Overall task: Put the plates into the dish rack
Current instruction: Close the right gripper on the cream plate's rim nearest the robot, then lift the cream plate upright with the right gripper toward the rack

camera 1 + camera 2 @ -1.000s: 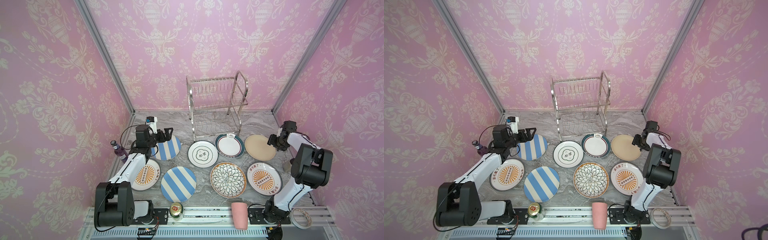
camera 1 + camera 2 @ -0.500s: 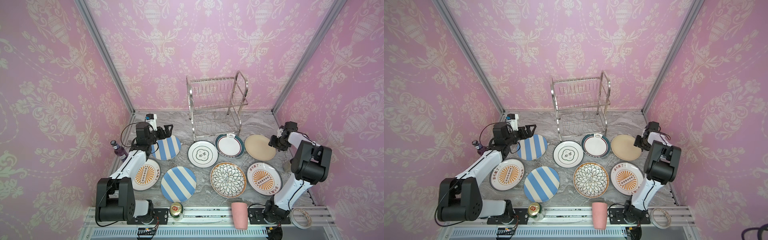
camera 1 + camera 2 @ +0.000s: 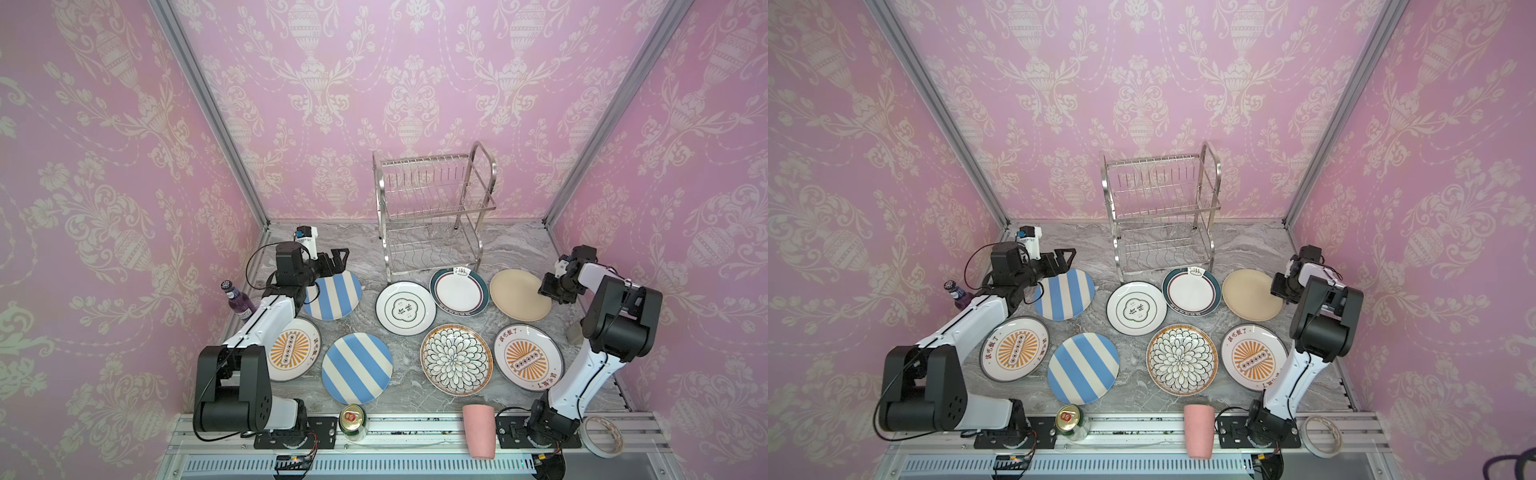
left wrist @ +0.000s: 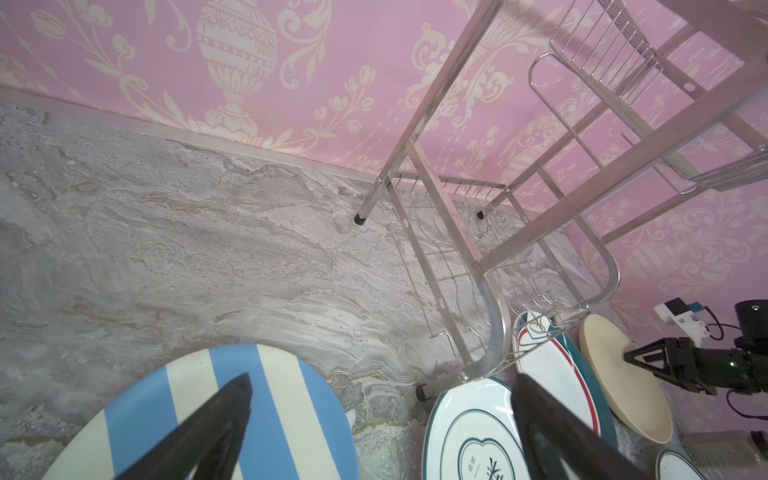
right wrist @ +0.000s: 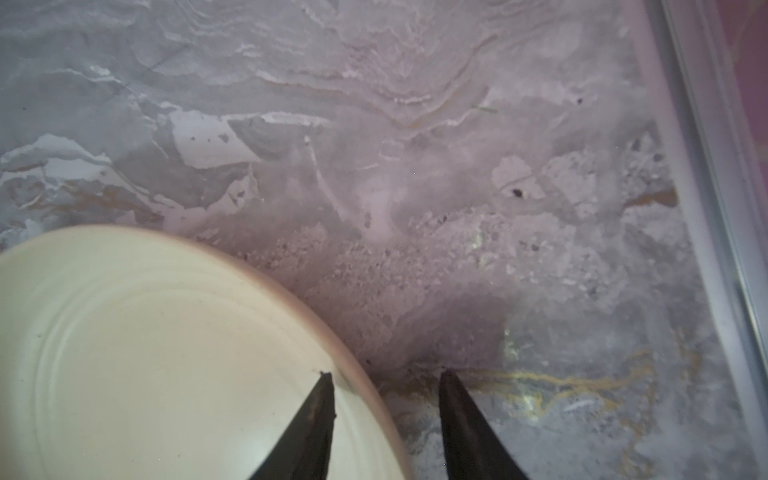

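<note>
The dish rack (image 3: 432, 208) stands upright at the back of the table (image 3: 511, 249), near the middle. Its long side runs along the back wall and its curved tube legs rest on the table.

The plates (image 3: 1181, 359) all lie flat and face up in front of the rack, in two rows.
- **Far row:** a blue-striped plate (image 3: 334, 293), the cloud-outline plate (image 3: 405, 307), the teal-rimmed plate (image 3: 457, 293) and the cream plate (image 3: 515, 293). The teal-rimmed plate's far edge reaches the rack's front foot.
- **Near row:** an orange-sunburst plate (image 3: 291, 349), a second striped plate (image 3: 357, 368), the petal-patterned plate (image 3: 455, 359) and another sunburst plate (image 3: 528, 357).

The table is grey veined marble, enclosed on three sides by pink walls (image 3: 415, 62) with a cream urn pattern. A purple bottle (image 3: 237, 297) stands at the table's left edge. A can (image 3: 352, 422), a pink cup (image 3: 478, 430) and a tape roll (image 3: 602, 436) sit along the front rail.

The right fingers (image 5: 316, 419) are part-way open and astride the cream plate's right rim. One tip is over the plate and the other over bare table just outside it. There is a visible gap, so they grip nothing.

The left fingers (image 4: 216, 424) are spread wide above the far edge of the far striped plate and hold nothing.
</note>
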Motion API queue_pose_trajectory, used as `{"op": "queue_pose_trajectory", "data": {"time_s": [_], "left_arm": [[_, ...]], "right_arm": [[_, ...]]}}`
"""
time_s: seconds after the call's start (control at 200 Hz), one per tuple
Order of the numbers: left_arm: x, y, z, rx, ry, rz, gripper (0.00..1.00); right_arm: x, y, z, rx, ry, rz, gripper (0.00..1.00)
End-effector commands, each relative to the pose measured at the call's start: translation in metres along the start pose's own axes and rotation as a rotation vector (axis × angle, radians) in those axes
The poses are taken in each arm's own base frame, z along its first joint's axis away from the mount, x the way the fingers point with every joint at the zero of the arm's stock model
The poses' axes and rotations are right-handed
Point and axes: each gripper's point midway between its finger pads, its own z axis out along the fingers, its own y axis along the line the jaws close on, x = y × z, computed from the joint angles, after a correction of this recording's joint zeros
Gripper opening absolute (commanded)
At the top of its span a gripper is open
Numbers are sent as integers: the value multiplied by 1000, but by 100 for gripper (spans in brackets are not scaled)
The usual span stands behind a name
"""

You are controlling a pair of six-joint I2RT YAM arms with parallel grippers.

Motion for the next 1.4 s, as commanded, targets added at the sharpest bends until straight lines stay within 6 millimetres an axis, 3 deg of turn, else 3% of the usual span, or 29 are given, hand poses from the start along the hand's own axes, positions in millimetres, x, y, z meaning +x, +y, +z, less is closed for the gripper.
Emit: {"op": "queue_pose_trajectory", "data": {"time_s": [0.0, 0.27, 0.635, 0.761, 0.906, 1.056, 1.236, 1.396], "left_arm": [[-5, -9, 3, 31, 10, 32, 99], [5, -5, 14, 44, 26, 44, 99], [15, 6, 16, -3, 55, 67, 99], [12, 4, 16, 7, 52, 61, 99], [3, -7, 17, 55, 33, 61, 99], [-6, -32, 17, 151, 21, 92, 99], [-9, -58, 14, 232, 16, 135, 99], [-7, -79, 12, 280, 13, 183, 99]], "right_arm": [[6, 4, 5, -55, 44, -14, 41], [5, 1, 3, -88, 34, 12, 30], [-12, -6, -16, -59, -61, 49, 0], [-18, -9, -33, -11, -83, 37, 0], [-26, -12, -67, 107, -135, -11, 0], [-32, -9, -111, 231, -199, -43, 0], [-45, 11, -181, 306, -359, -59, 0], [-44, 32, -239, 382, -463, -115, 0]]}}
